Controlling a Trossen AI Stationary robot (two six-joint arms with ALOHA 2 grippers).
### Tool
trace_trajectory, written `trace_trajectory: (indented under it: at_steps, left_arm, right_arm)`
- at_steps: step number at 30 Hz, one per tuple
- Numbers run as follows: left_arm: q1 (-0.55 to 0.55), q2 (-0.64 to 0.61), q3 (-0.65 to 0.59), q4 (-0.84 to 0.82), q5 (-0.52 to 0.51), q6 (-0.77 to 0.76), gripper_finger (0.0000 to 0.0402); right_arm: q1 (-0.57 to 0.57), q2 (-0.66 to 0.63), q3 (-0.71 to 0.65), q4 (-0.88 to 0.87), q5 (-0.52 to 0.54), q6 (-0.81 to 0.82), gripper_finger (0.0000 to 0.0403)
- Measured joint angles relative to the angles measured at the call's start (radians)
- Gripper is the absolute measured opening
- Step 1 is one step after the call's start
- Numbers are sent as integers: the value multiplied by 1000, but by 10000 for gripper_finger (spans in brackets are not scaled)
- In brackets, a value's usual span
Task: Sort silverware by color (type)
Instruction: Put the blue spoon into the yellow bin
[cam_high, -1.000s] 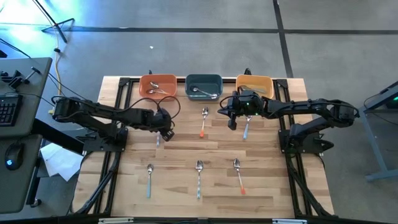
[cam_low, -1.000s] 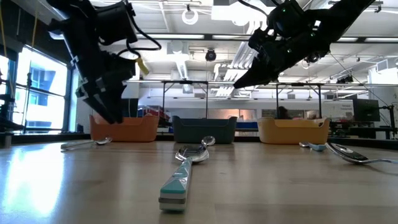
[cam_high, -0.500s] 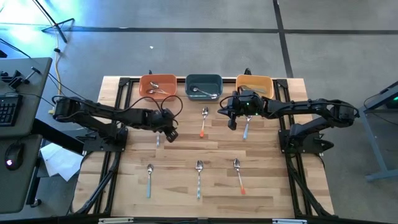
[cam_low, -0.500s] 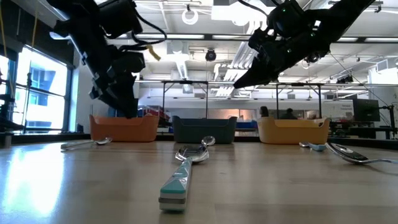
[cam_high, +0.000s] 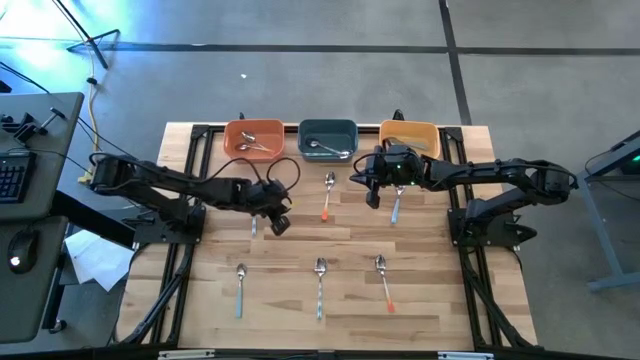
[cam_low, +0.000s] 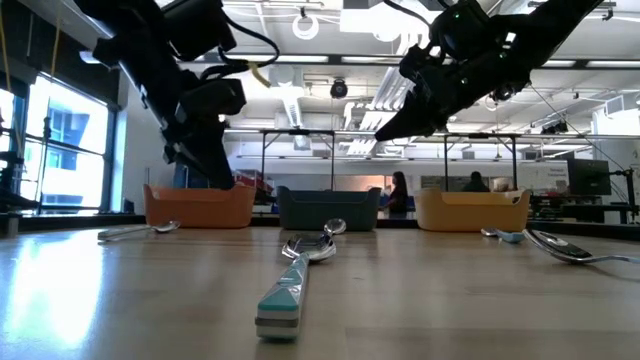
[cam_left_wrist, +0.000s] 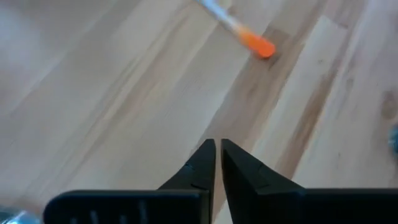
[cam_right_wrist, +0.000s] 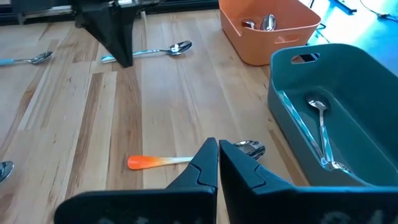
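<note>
Silverware lies flat on the wooden table (cam_high: 300, 250). An orange-handled spoon (cam_high: 327, 196) and a blue-handled spoon (cam_high: 396, 207) lie in the far row. A pale-handled spoon (cam_high: 253, 224) lies on the left, and three more (cam_high: 320, 285) lie near the front. My left gripper (cam_high: 279, 223) hangs shut above bare wood, just right of the pale-handled spoon, with nothing between its fingers (cam_left_wrist: 205, 163). My right gripper (cam_high: 373, 199) hangs shut and empty between the orange-handled and blue-handled spoons.
Three bowls stand along the far edge: orange (cam_high: 253, 137) with spoons in it, teal (cam_high: 328, 138) holding two spoons (cam_right_wrist: 323, 134), and yellow (cam_high: 409, 138). Bare wood lies across the table's middle. People show in the room beyond the table (cam_low: 400, 190).
My left gripper has moved toward the table's right edge, away from the pale-handled spoon, has turned a little, and has shut on nothing. That spoon lies where it was. My right arm has kept still.
</note>
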Motion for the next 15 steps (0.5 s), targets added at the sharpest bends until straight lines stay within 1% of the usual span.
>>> trace_trajectory:
  at_steps: [3,6,10,15]
  left_arm:
    - [-2,22,0,31,4,7,17]
    - [-1,41,0,54,34,24,35]
    - [0,56,0,87,76,20,70]
    - [0,56,0,100,74,-2,119]
  right_arm:
    - [0,0,0,-3,0,0,0]
    - [0,0,0,-5,0,6,0]
    - [0,0,0,-11,0,15,0]
    - [4,0,0,-10,1,15,0]
